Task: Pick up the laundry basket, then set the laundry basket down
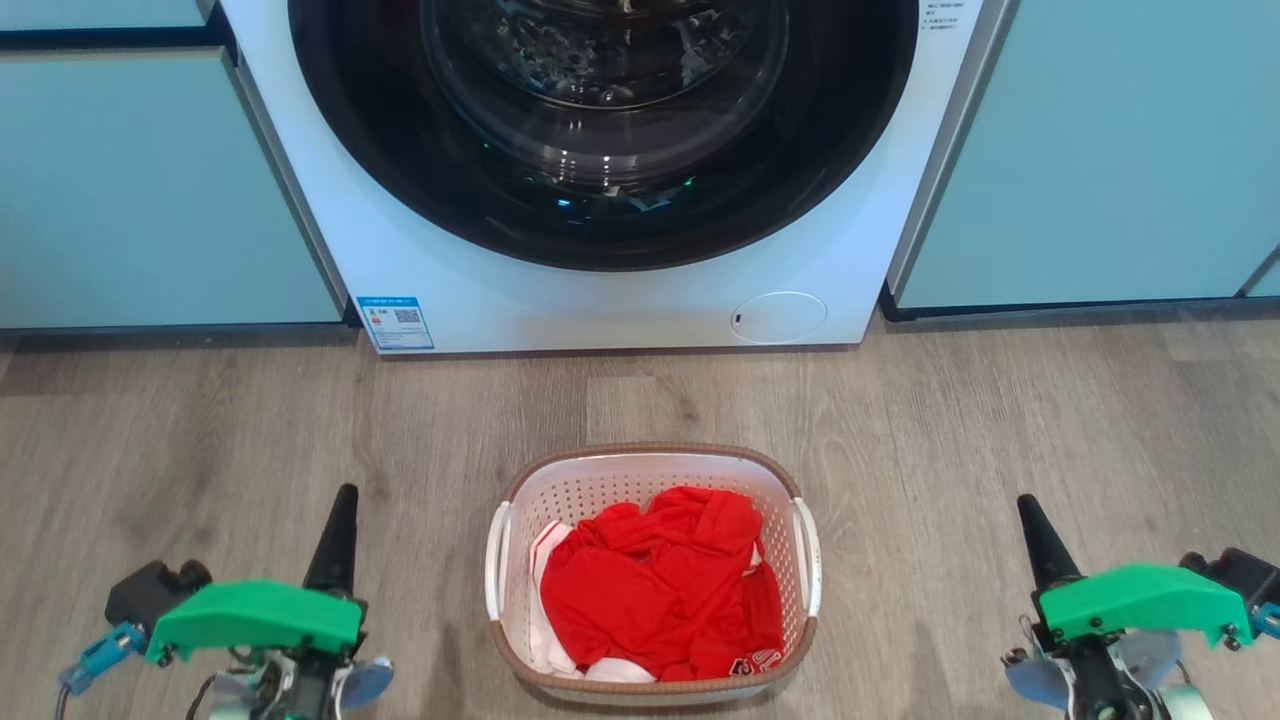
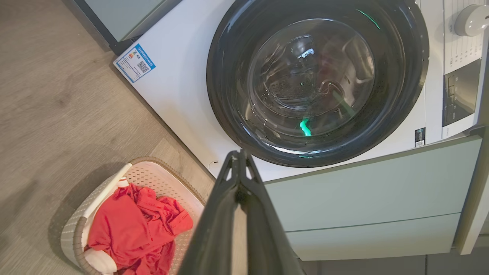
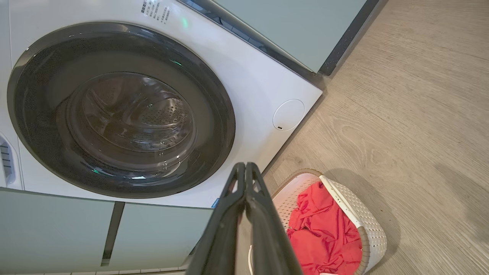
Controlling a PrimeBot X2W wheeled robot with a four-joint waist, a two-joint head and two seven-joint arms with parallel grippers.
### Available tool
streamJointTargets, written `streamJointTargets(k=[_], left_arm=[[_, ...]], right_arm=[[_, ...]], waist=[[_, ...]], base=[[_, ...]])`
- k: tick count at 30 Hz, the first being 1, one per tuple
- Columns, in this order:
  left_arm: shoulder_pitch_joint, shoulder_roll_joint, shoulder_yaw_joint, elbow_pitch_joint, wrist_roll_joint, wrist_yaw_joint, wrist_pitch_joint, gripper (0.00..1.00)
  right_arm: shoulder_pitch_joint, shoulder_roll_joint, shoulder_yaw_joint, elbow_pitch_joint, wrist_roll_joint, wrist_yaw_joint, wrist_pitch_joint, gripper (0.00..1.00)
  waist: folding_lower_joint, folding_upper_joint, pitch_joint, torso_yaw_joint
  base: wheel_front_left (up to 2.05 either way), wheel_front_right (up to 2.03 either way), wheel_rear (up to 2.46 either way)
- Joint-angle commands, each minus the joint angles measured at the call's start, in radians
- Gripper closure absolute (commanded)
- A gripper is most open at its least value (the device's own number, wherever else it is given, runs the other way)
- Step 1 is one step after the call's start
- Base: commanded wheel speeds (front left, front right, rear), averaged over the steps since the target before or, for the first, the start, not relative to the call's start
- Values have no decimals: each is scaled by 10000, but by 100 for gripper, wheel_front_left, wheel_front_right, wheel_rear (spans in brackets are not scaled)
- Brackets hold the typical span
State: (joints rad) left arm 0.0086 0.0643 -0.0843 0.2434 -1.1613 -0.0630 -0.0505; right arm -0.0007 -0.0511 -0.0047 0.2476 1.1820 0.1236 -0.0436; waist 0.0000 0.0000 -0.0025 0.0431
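A rounded white perforated plastic laundry basket point(image 1: 600, 488) with a brown woven-look rim sits on the grey wood-grain floor point(image 1: 200, 430) at lower centre of the head view, holding crumpled red clothing point(image 1: 660, 590), below a white front-loading washing machine point(image 1: 560, 300). The left gripper point(image 1: 340, 525) at lower left and the right gripper point(image 1: 1035, 530) at lower right stand well apart from it, each with its fingers pressed together, empty.

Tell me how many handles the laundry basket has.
2. The left handle runs along the laundry basket's left side wall, the right handle along its right side wall; none looks hidden.
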Motion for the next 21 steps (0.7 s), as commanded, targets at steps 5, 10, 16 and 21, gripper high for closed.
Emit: streamJointTargets(k=[5,10,16,21], left_arm=[[-680,157,471,-232,-720,-189,210,100],[-738,154,616,-202,-1247,-252,354,100],[-809,150,793,-166,-1881,-328,530,100],[-868,146,940,-136,-2402,-391,675,100]], right_arm=[[-605,-189,-45,-239,685,49,207,100],[-662,-192,-142,-214,1180,52,352,100],[-731,-194,-259,-184,1776,55,528,100],[-787,-194,-358,-159,2266,58,673,100]], waist=[[0,0,7,-54],[0,0,14,-103],[0,0,21,-162],[0,0,28,-210]], base=[[0,0,0],[0,0,0],[0,0,0],[0,0,0]])
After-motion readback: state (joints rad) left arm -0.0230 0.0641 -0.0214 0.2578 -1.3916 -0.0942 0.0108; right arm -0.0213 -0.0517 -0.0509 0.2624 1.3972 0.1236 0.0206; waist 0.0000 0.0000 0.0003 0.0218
